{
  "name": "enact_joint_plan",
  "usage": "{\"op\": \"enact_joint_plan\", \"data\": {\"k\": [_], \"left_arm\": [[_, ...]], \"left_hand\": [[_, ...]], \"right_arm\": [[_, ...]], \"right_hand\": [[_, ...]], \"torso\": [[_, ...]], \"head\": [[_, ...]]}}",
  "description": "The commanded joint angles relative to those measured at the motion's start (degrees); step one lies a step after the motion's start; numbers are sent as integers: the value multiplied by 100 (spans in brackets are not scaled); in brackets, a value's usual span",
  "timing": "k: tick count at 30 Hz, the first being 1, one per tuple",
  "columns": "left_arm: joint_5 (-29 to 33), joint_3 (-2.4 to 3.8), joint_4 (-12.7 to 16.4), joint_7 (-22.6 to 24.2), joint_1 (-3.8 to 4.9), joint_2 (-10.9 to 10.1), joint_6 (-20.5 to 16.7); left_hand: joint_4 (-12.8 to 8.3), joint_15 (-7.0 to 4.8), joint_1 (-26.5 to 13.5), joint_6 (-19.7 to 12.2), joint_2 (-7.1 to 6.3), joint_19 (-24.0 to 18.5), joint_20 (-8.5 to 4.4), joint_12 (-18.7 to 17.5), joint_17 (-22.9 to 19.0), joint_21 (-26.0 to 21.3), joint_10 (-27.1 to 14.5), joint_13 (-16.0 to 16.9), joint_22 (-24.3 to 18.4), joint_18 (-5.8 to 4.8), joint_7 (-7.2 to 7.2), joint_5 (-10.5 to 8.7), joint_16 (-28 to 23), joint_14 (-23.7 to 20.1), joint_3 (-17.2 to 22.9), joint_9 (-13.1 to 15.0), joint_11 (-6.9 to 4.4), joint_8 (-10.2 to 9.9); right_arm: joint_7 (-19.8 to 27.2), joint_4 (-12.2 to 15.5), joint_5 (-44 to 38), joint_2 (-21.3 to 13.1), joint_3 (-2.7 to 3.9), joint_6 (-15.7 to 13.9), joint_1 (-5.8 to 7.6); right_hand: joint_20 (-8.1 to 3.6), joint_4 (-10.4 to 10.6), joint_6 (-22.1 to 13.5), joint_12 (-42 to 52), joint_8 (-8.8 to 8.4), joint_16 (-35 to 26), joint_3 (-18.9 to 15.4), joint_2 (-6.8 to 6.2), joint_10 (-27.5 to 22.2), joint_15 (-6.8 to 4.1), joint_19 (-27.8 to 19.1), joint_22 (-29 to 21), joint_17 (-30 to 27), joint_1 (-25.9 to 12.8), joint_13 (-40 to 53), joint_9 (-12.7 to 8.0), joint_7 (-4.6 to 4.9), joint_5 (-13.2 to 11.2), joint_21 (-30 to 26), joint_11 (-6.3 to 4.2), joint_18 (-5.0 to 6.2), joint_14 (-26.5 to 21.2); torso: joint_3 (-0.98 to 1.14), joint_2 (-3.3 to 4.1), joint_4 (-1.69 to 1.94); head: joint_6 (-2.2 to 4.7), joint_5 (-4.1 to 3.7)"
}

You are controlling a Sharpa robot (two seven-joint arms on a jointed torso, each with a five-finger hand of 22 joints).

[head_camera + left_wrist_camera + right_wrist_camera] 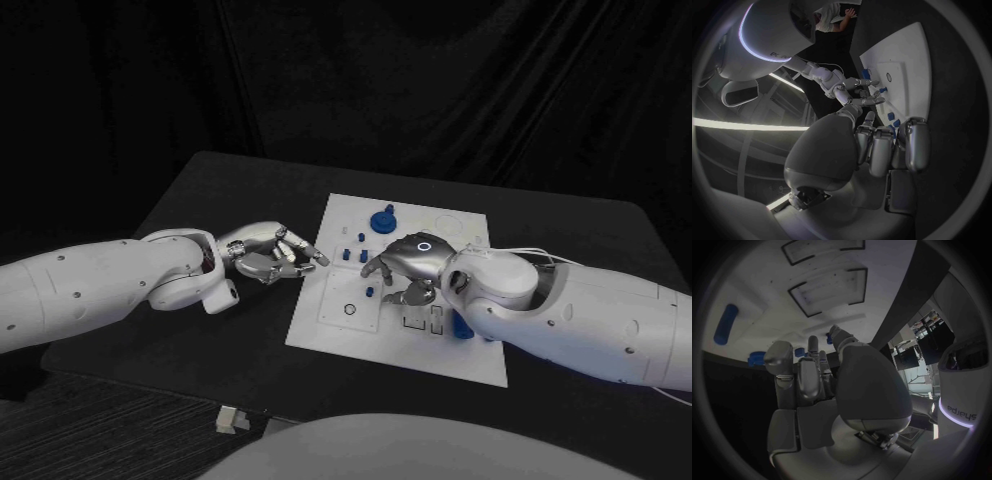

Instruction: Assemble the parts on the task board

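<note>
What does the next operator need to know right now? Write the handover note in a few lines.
Left robot hand: at the left edge of the white rectangular task board, fingers curled, holding nothing visible.
Right robot hand: over the board's middle, fingers well above the small blue parts; grasp not clear.
Large blue knob-shaped part stands near the board's far edge; a blue cylinder lies beside the right wrist.
Done: cannot tell. Left: loose parts still to seat.

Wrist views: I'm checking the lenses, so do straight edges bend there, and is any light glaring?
Left wrist view: the board edge bows, and bright light streaks cross the room behind. Right wrist view: the board's rectangular recesses curve. Head view: dim, board edges straight.
</note>
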Motion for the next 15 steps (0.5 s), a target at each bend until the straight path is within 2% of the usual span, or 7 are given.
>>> {"op": "enact_joint_plan", "data": {"k": [1,3,6,10,12,14,15], "left_arm": [[8,6,57,-4,96,-20,-87],[8,6,82,-13,152,-36,-109],[9,6,112,-12,241,-56,-147],[9,6,142,-18,287,-78,-162],[65,6,176,-50,309,-100,-137],[173,6,190,-73,317,-105,-100],[223,5,199,-84,321,-108,-84]], "left_hand": [[6,-50,-54,73,-79,-99,-19,257,1538,-108,893,1485,813,-134,-5,-82,79,625,113,26,-97,55],[10,-49,-65,78,-82,-104,-18,257,1538,-113,893,1485,811,-133,-4,-89,79,625,112,25,-96,54],[11,-49,-69,79,-84,-114,-18,257,1538,-121,893,1485,805,-130,-4,-92,79,625,111,25,-96,54],[14,-48,-84,86,-90,-177,-16,257,1538,-174,893,1485,768,-113,-3,-102,79,625,114,23,-95,51],[14,-47,-98,87,-100,-205,-14,257,1538,-203,893,1485,751,-105,2,-116,79,625,118,20,-93,43],[10,-47,-96,91,-100,-192,-13,257,1538,-194,893,1485,759,-109,6,-116,79,625,122,20,-92,43],[10,-47,-96,91,-100,-192,-13,257,1538,-194,893,1485,759,-109,6,-116,79,625,122,20,-92,43]], "right_arm": [[-218,96,-40,-85,9,-106,132],[-246,170,-40,-159,9,-200,233],[-282,317,-40,-321,9,-434,454],[-319,431,-40,-482,9,-590,678],[-357,482,-40,-638,9,-575,913],[-399,481,-40,-745,9,-499,1057],[-433,474,-40,-803,9,-425,1125]], "right_hand": [[23,221,-159,-60,-14,-123,-334,-85,-203,14,-87,647,-107,292,-42,-171,-18,-216,-185,68,-52,-80],[30,430,-189,-19,3,-133,-450,-123,-252,16,-96,643,-126,366,-13,-243,-28,-334,-226,70,-48,-95],[36,563,-166,0,25,-121,-517,-150,-331,17,-105,640,-114,412,8,-286,-29,-359,-261,79,-47,-97],[35,570,1,18,127,-77,-509,-62,-432,14,-67,658,-60,385,26,-307,19,-339,-204,77,-57,-67],[32,562,93,19,179,-64,-497,-21,-472,11,-44,668,-47,364,22,-315,24,-299,-169,76,-62,-55],[30,529,407,-52,335,59,-431,86,-535,2,102,740,125,356,-56,-314,100,-47,137,87,-115,51],[22,531,436,-70,347,83,-425,101,-535,-2,128,750,160,341,-76,-320,103,-19,184,80,-120,74]], "torso": [[2,-7,-2],[5,-7,-7],[6,-6,-4],[5,-3,-5],[6,-9,-3],[5,-7,-3],[6,-10,-3]], "head": [[1,10],[1,20],[1,4],[1,-7],[1,-32],[1,-59],[1,-69]]}}
